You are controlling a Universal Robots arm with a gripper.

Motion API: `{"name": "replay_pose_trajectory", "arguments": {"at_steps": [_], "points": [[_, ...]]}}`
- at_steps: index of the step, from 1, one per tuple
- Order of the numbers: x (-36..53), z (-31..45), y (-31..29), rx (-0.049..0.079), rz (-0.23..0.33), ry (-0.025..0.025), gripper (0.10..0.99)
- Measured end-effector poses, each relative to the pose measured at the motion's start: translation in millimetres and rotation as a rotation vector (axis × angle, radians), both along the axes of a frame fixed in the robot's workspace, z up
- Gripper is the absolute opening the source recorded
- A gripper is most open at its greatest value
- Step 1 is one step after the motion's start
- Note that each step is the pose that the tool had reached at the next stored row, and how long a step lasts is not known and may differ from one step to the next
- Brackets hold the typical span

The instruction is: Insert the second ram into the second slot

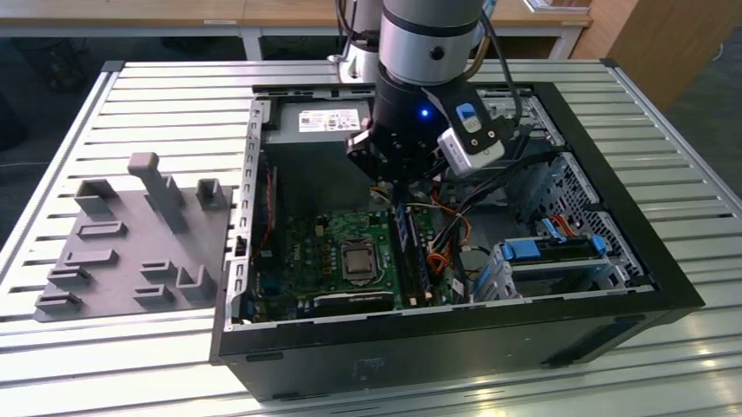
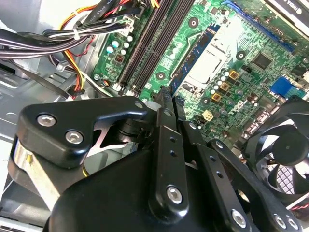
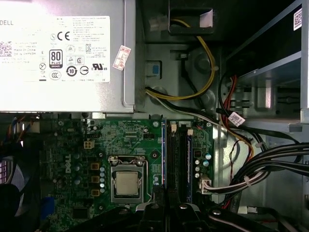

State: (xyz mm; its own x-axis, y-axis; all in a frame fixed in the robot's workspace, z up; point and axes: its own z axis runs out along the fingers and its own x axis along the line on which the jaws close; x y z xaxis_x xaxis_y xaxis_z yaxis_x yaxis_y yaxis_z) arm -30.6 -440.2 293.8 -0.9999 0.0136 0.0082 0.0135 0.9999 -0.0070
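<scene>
At the exterior view's left the grey fixture tray lies on the slatted table with its pegs and pockets up. I read it as a staging fixture, set right beside the work. Moving right, the open computer case lies on its side so that the motherboard faces up and I can come at the slots from straight above. Right of the processor socket runs the bank of memory slots, and there the second ram stands on edge, a thin blue stick running near to far. I judge it to be held above the board, not yet in its slot. The gripper hangs over the far end of that bank, holding the stick. In the second wrist view its fingers are drawn together to a narrow tip with the blue stick held between them, a posture that suits carrying, not pushing down on an edge. Further right the cable bundle loops clear of the slots, and beyond it sit the light-blue drive-bay clips — no part of this job
</scene>
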Motion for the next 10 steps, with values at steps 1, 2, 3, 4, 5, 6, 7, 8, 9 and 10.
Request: {"name": "replay_pose_trajectory", "arguments": {"at_steps": [1,2,3,4,5,6,7,8,9,10], "points": [[0.0,-0.4,0.0,0.000,0.000,0.0000,0.141],[0.0,-0.8,0.0,0.000,0.000,0.0000,0.141],[0.0,-1.2,0.0,0.000,0.000,0.0000,0.141],[0.0,-1.6,0.0,0.000,0.000,0.0000,0.141],[0.0,-2.1,0.0,0.000,0.000,0.0000,0.141],[0.0,-2.5,0.0,0.000,0.000,0.0000,0.141],[0.0,-2.9,0.0,0.000,0.000,0.0000,0.141],[0.0,-3.3,0.0,0.000,0.000,0.0000,0.141],[0.0,-3.6,0.0,0.000,0.000,0.0001,0.141],[0.0,-4.0,0.0,0.000,0.000,0.0001,0.141]]}}
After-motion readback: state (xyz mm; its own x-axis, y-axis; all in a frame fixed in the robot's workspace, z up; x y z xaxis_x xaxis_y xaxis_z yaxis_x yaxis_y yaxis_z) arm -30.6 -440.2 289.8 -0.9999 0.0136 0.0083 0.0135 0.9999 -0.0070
